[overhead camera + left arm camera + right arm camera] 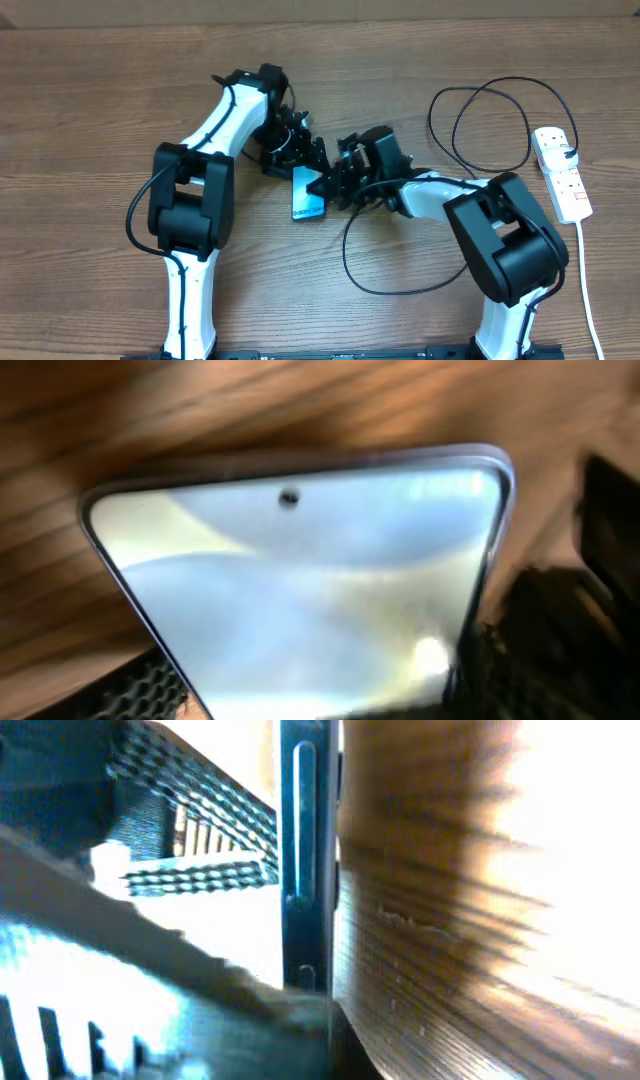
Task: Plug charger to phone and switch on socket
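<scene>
The phone [308, 195] is held screen-up and lit above mid-table. Its pale blue screen [300, 590] fills the left wrist view. My left gripper [303, 165] stands open astride the phone's far end, one meshed pad [135, 690] close by its left edge. My right gripper [335, 183] is shut at the phone's right side, and the phone's edge is between its jaws. The phone's dark side edge [305, 870] stands right before it in the right wrist view. The charger cable [400, 290] loops behind the right arm, its plug tip hidden. The socket [562, 172] lies at the far right.
More of the black cable curls in loops [480, 90] between the right arm and the socket. A white cord [590, 290] trails from the socket toward the front edge. Both arms crowd the middle of the wooden table [90, 90].
</scene>
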Controlling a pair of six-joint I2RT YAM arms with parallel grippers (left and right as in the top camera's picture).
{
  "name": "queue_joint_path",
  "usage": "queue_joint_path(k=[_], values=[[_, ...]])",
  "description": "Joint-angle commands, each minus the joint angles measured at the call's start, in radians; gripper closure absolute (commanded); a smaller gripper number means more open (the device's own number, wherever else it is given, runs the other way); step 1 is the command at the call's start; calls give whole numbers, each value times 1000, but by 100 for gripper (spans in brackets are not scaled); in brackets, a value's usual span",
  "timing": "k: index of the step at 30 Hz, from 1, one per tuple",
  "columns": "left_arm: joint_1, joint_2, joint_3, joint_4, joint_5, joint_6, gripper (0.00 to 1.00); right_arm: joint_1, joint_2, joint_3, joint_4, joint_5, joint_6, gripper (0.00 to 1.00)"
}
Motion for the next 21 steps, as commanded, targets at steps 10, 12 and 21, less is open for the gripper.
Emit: queue_joint_path(k=[10,12,21], values=[[38,-99,-12,-16,566,263,29,-102,-61,17,353,-360,258,96],[41,-99,-12,-8,660,282,30,-105,-61,17,383,-368,303,96],[49,-99,-12,51,954,283,56,-105,-61,17,395,-358,327,96]])
